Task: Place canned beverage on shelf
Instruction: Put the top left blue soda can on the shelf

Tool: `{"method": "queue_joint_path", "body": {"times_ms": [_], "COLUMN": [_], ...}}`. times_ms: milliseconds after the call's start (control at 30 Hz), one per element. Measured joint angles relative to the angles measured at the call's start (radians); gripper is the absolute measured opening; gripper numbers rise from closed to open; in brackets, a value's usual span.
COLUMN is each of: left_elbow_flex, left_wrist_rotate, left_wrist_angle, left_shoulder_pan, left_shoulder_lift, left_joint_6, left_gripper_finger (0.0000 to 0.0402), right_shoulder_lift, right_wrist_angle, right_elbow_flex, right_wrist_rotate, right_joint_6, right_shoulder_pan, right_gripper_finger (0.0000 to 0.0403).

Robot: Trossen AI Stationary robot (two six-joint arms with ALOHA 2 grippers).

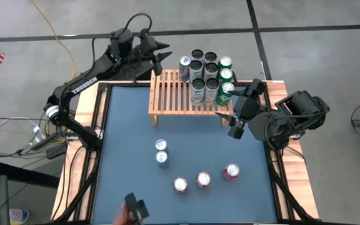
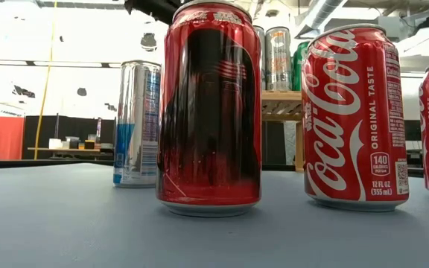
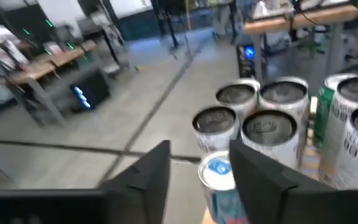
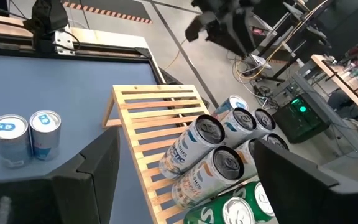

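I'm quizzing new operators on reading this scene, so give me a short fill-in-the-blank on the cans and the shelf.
1. The cans still on the blue mat number ____.
2. Of those, the red cans number ____.
3. The slatted shelf is made of ____.
4. The green cans stand at the shelf end nearer the ____ arm.

Missing words: five; three; wood; right

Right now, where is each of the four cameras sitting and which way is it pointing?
High view: above the table, looking straight down; shows both arms, the left hand and right hand at opposite ends of the shelf.
Low view: at tabletop height, looking level past a red can; no arm clearly shows.
Left wrist view: behind its own fingers, facing the shelved cans.
Right wrist view: behind its own open fingers, facing the shelf.
Shared: both wrist views show the blue-top can.
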Motion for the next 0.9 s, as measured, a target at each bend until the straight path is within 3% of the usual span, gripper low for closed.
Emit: {"method": "queue_joint_path", "body": {"times_ms": [133, 267, 400, 600, 900], "left_elbow_flex": [0.073, 0.154, 0.235, 0.251, 0.250], "left_wrist_rotate": [0.066, 0.061, 0.069, 0.122, -0.192], "left_wrist_angle": [-0.090, -0.144, -0.231, -0.230, -0.228], "left_shoulder_pan": [0.017, 0.024, 0.028, 0.022, 0.020], "left_shoulder_lift": [0.094, 0.180, 0.228, 0.220, 0.220], "left_joint_6": [-0.035, -0.067, -0.054, 0.040, -0.079], "left_gripper_finger": [0.0223, 0.0276, 0.0294, 0.0293, 0.0293], "right_shoulder_lift": [0.000, 0.000, 0.000, -0.004, -0.004], "right_wrist_angle": [0.000, 0.000, 0.000, 0.000, 0.005], "right_elbow_flex": [0.000, 0.000, 0.000, 0.000, 0.000], "right_wrist_rotate": [0.000, 0.000, 0.000, 0.001, 0.002], "right_joint_6": [-0.007, -0.035, -0.052, -0.046, -0.019], "right_shoulder_pan": [0.000, 0.000, -0.001, -0.032, -0.101], "right_gripper_finger": [0.0314, 0.0314, 0.0314, 0.0314, 0.0314]}}
